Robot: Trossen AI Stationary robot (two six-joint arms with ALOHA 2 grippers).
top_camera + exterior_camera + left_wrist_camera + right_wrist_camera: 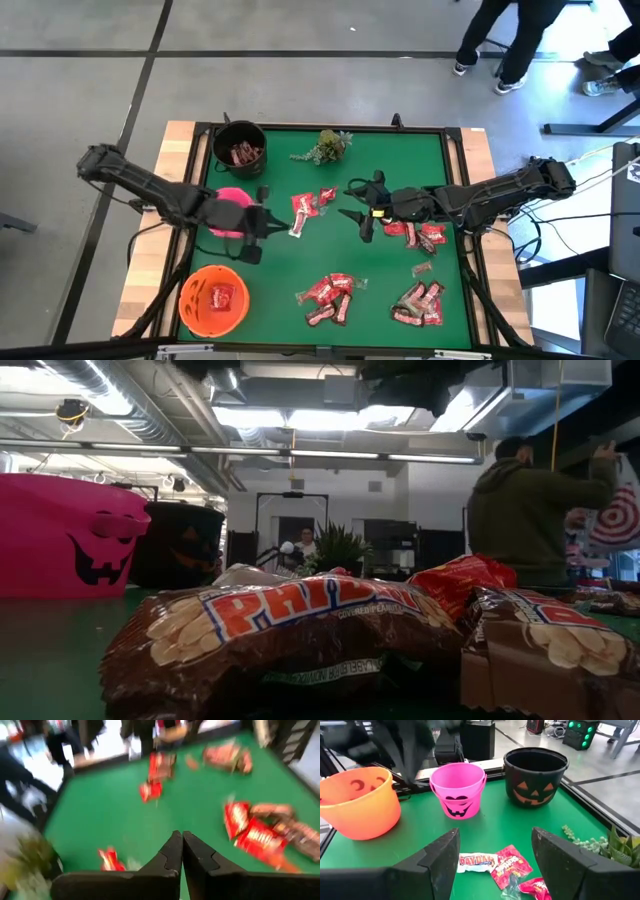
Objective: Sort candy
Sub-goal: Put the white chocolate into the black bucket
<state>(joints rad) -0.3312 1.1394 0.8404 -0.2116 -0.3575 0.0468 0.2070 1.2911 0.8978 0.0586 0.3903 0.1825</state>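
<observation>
Candy lies in groups on the green mat: red packets and a white-ended bar (308, 210) mid-table, a red and brown pile (330, 297) near the front, another pile (420, 305) at front right, and more (418, 236) under my right arm. My left gripper (275, 224) is shut and holds nothing. It hovers just right of the pink bucket (230, 212), with its fingertips (181, 840) pressed together. My right gripper (357, 203) stands open above the mat, right of the mid-table candy (510, 867), and nothing is between its fingers.
A black bucket (240, 148) with brown bars stands at the far left. An orange bucket (213, 300) with red packets stands at the near left. A green sprig (325, 147) lies at the far middle. People stand beyond the table (530, 500).
</observation>
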